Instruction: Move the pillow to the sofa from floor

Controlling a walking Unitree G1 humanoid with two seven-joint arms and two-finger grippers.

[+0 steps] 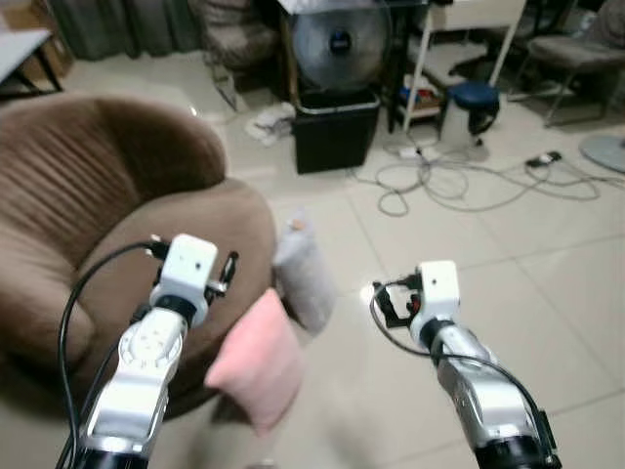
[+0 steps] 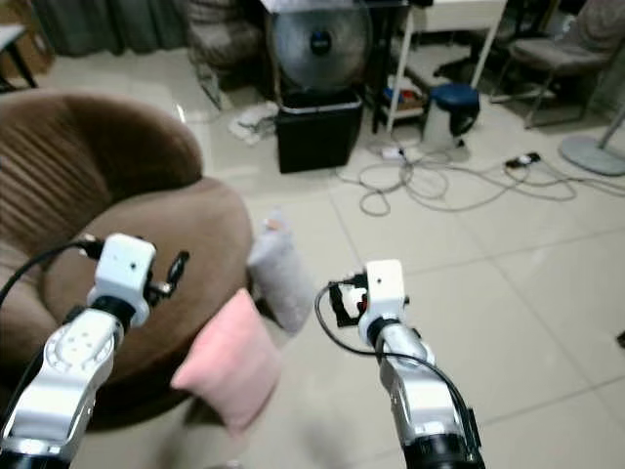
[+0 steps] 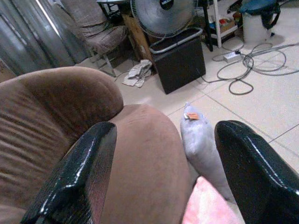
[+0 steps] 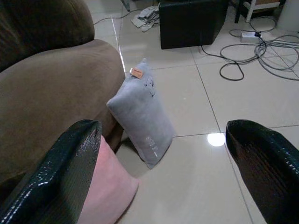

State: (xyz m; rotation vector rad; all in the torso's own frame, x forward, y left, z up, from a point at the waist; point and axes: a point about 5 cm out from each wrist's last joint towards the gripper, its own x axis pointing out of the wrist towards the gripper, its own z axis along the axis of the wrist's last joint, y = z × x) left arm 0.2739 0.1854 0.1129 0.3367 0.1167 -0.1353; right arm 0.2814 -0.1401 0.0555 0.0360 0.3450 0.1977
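Note:
A pink pillow (image 1: 259, 366) stands on the tiled floor, leaning against the front of the brown round sofa (image 1: 117, 215). Just beyond it a grey pillow (image 1: 305, 274) with a small orange tag also leans on the sofa's edge. My left gripper (image 3: 166, 140) hovers over the sofa seat beside the pink pillow, open and holding nothing. My right gripper (image 4: 163, 135) hangs above the floor to the right of both pillows, open and holding nothing, with the grey pillow (image 4: 142, 114) seen between its fingers (image 4: 70, 168).
A black box (image 1: 335, 132) with a fan on top stands behind the pillows. Loose cables (image 1: 449, 181) lie on the floor to the right, near a blue stool (image 1: 474, 98) and a chair (image 1: 576, 54). A white cloth (image 1: 271, 122) lies by the box.

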